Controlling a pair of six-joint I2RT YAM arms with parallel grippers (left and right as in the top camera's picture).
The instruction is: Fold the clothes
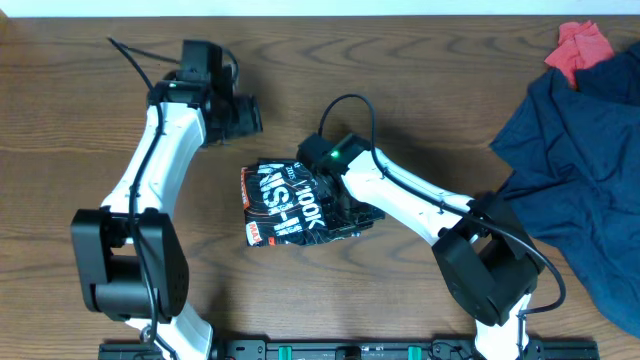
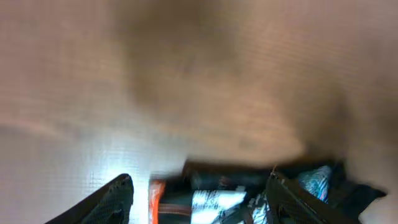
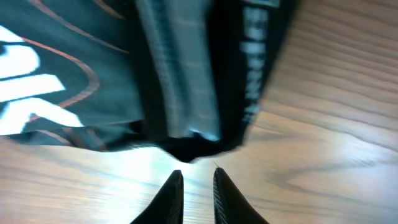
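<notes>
Overhead view is showing the black jersey (image 1: 285, 205) lying as a folded bundle at mid-frame on the table (image 1: 420, 80). Upper left of it, the left gripper (image 2: 202, 199) is hovering with its jaws spread wide and empty. At the bundle's right edge, the right gripper (image 3: 196, 177) is sitting with its jaws narrow, seemingly gripping nothing.

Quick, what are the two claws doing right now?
Left gripper: open, holding nothing.
Right gripper: nearly closed, empty; the jersey lies just beyond it.
</notes>
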